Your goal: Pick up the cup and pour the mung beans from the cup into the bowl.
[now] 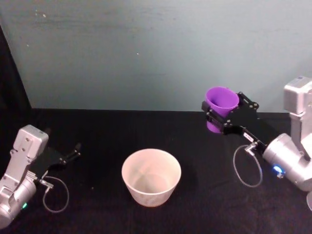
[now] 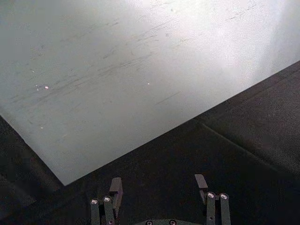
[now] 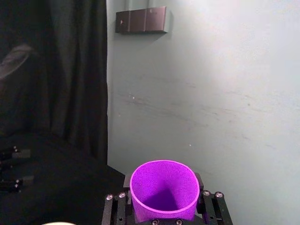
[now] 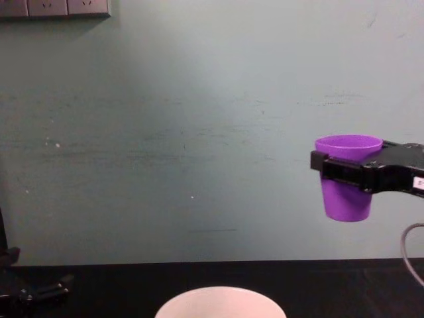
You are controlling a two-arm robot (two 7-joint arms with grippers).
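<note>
my right gripper has its fingers clamped on the purple cup, upright in the air, well right of the bowl on the black table. my left gripper rests low at left, fingers apart. the white tag on my right gripper is too small to read.

Both arms have silver-grey housings, a boxy link above a rounded wrist barrel. The left arm carries a small green light, the right arm a blue light. A thin pale cable loop hangs at each wrist. The left gripper and right gripper are matte black with flat linkage bars and silver screws at the finger pivots. There is a white label on the right gripper's side.
</note>
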